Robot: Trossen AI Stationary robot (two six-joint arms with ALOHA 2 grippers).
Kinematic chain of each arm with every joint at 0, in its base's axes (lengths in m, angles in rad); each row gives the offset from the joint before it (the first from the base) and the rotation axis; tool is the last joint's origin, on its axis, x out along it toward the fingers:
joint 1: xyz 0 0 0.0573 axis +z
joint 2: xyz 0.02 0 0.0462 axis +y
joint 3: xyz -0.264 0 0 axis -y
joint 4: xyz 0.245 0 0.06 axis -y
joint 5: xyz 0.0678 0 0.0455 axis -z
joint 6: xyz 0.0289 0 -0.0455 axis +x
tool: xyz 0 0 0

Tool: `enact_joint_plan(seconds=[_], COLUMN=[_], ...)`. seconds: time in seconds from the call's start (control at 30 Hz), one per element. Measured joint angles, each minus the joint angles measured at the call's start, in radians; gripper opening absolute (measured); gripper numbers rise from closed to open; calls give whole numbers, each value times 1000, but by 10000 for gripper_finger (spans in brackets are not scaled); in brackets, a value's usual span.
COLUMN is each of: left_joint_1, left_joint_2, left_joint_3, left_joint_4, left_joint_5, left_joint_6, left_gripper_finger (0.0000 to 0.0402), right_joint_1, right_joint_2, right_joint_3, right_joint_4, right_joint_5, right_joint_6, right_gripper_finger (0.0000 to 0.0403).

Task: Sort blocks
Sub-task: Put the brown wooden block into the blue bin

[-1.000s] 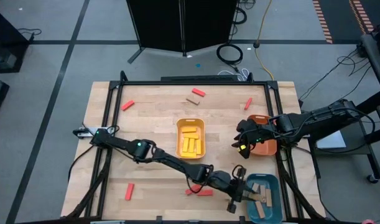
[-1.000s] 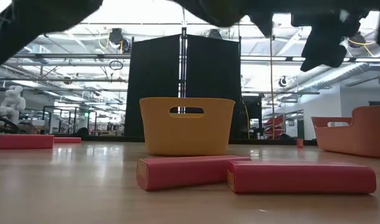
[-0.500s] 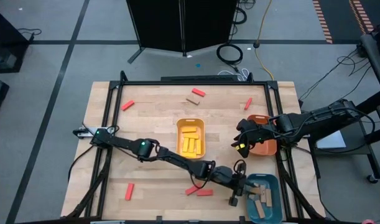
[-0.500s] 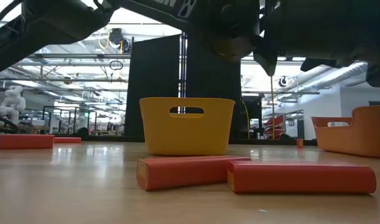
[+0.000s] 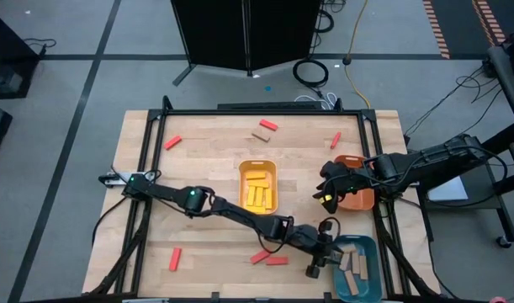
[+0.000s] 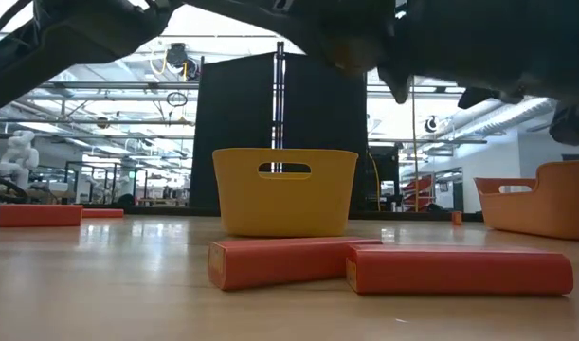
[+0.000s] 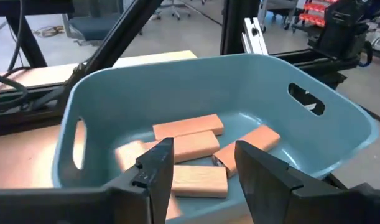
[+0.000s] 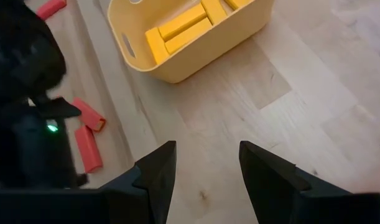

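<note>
- Left end effector [image 5: 318, 263] at the near edge of the worktop [image 5: 206, 160], just beside the teal tray [image 5: 368, 288]; fingers [image 7: 153, 169] spread, nothing between them.
- Teal tray seen close in the left wrist view [image 7: 339, 134], holding several tan blocks [image 7: 190, 140] lying flat and overlapping on its floor.
- Right end effector [image 5: 327, 192] held over the worktop beside the orange tray [image 5: 357, 199], between it and the yellow tray [image 5: 242, 185]; fingers [image 8: 155, 171] spread and empty.
- Yellow tray mid-worktop, with yellow blocks [image 5: 257, 192] lying side by side inside; also visible in the right wrist view [image 8: 183, 25].
- Two red blocks [image 5: 268, 257] on bare wood near the front edge, just beside the left arm, ends close together; large in the low view [image 6: 365, 263], in front of the yellow tray [image 6: 284, 189].
- Another red block [image 5: 174, 259] alone near the front left corner.
- Toward the far edge: a red block at the left [image 5: 172, 142], one near the middle [image 5: 268, 124] with a tan block [image 5: 260, 135] just beside it, and one at the right [image 5: 335, 140].
</note>
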Motion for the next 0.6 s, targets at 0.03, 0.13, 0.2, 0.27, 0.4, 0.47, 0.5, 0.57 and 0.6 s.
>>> enact_joint_plan(seconds=[0.03,0.13,0.2,0.27,0.4,0.47,0.5,0.57,0.6], left_joint_1=[0,-4,-10,-15,-14,-13,-11,-4,1], left_joint_2=[-10,-65,-114,-165,-272,-326,-357,-412,-443], left_joint_3=[0,0,0,0,0,1,1,1,1], left_joint_4=[-17,-116,-218,-343,-624,-776,-854,-998,-1070], left_joint_5=[3,-8,-63,-109,-157,-180,-194,-225,-234], left_joint_6=[8,70,111,146,209,230,240,251,264], left_gripper_finger=[168,168,168,168,169,169,169,169,169], right_joint_1=[0,0,0,0,0,0,0,-1,-1], right_joint_2=[0,0,0,0,0,0,0,0,0], right_joint_3=[0,0,0,0,0,0,0,0,0], right_joint_4=[-1,-1,-1,-1,0,0,1,1,4], right_joint_5=[0,0,0,1,54,117,155,213,236], right_joint_6=[-17,-54,-70,-86,-138,-166,-180,-212,-230], right_gripper_finger=[169,169,169,169,169,169,169,169,169])
